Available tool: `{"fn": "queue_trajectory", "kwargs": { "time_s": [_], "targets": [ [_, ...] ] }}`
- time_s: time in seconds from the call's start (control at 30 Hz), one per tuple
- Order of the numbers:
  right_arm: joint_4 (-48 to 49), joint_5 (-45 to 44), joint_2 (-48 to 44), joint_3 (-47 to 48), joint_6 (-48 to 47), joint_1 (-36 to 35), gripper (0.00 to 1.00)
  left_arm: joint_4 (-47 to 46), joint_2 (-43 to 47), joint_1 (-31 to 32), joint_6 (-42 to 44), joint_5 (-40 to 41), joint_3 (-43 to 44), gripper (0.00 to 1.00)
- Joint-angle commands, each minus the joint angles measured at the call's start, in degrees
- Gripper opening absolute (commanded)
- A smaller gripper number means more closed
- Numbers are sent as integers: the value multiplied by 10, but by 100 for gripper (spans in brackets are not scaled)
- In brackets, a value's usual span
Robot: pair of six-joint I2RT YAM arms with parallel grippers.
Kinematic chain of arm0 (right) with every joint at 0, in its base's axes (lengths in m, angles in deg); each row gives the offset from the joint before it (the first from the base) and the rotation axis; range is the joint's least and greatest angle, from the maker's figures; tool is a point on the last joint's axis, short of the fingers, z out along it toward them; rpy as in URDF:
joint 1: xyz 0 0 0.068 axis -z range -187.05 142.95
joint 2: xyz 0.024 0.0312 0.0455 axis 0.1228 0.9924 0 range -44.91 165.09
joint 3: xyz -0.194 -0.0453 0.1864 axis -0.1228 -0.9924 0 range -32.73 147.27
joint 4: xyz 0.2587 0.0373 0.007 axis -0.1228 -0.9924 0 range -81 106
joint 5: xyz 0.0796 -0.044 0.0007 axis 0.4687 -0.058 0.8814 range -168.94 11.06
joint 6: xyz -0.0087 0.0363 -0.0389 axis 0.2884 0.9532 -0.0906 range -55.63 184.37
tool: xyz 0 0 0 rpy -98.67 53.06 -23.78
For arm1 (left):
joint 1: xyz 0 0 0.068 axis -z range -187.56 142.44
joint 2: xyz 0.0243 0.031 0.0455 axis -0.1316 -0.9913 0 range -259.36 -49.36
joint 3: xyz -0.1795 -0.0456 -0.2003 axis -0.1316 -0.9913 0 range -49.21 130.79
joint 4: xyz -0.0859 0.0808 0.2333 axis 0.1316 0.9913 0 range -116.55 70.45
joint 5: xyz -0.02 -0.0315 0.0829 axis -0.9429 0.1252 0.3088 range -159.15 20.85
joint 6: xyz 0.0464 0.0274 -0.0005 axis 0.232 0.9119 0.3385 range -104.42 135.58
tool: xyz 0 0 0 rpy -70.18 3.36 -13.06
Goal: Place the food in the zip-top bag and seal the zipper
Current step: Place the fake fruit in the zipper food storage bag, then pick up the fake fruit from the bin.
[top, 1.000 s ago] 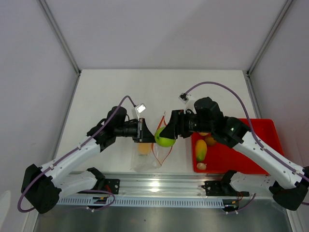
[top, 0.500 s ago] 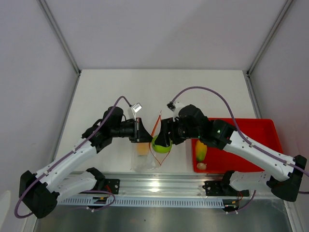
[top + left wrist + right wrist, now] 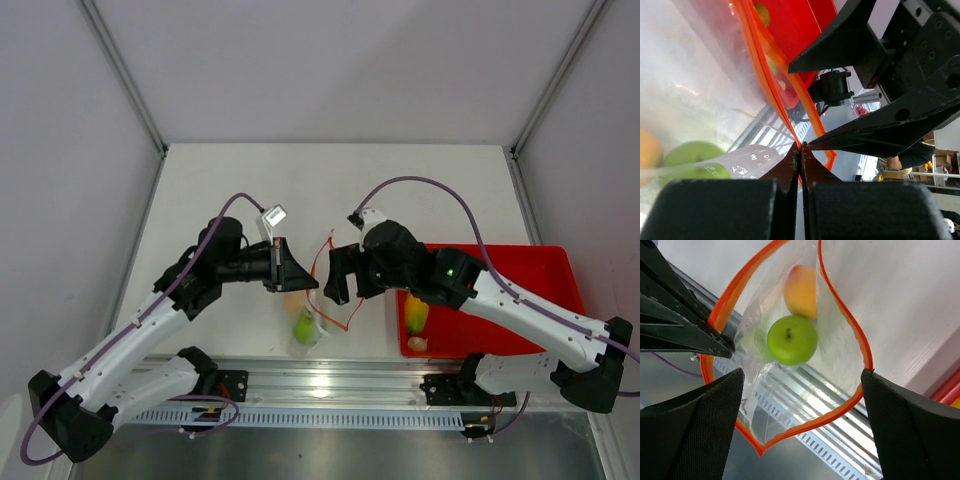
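Right wrist view: your right gripper (image 3: pixel 802 377) has its fingers spread wide with nothing between them, and it hangs straight over the mouth of the bag (image 3: pixel 835 357). Down through that mouth you can see the green apple (image 3: pixel 792 340) lying inside, with the peach (image 3: pixel 801 290) just beyond it, the two touching or nearly so.

In the left wrist view, your left gripper (image 3: pixel 800 150) is pinched tight on the zipper (image 3: pixel 766 75) at one side of the mouth. That grip holds the rim up, so the opening gapes as a wide loop.

From above, the bag hangs near the front edge of the table (image 3: pixel 400 190), between the two arms.

The rest of the food sits in the red tray (image 3: pixel 540 290), well off to the right of the bag. The mango (image 3: pixel 417 313) lies against the tray's left wall, and the small beige piece (image 3: pixel 417 343) is just in front of it.

The next move probably turns on this. The mango lies to the right of your free right gripper and a little nearer the front edge. Its long axis runs roughly front to back. The right arm is plainly the closer one.

I judge you should take the mango across its narrow width with the right gripper. Leave the left clamped where it is, since letting go would likely let the mouth collapse.
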Motion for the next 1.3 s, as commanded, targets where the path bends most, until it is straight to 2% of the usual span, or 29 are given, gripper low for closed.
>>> {"fn": "queue_trajectory", "kwargs": {
  "time_s": [0.0,0.17,0.27,0.4,0.43,0.53,0.63,0.8,1.27],
  "targets": [
    [-7,-41,-14,45,-14,-5,99,-11,4,2,-12,-12,25,1],
    [-52,-116,-40,85,-18,-1,99,-12,0,3,-10,-8,17,1],
    [-94,-168,-58,97,-7,32,97,-13,1,2,-8,-6,12,1],
    [-115,-162,-88,59,-5,143,100,-16,0,3,-7,-8,5,1],
    [-113,-142,-97,44,-11,197,99,-16,-1,3,-7,-9,5,1],
    [-86,-125,-107,-21,-41,270,99,-19,-2,3,-6,-11,4,0],
    [-51,-130,-108,-75,-57,302,100,-17,-2,2,-3,-14,4,1],
    [-7,-125,-78,-131,-57,333,98,-16,-6,2,1,-19,3,1],
    [51,-134,68,-149,-49,358,94,-20,-1,2,2,-21,-9,1]
  ]
}}
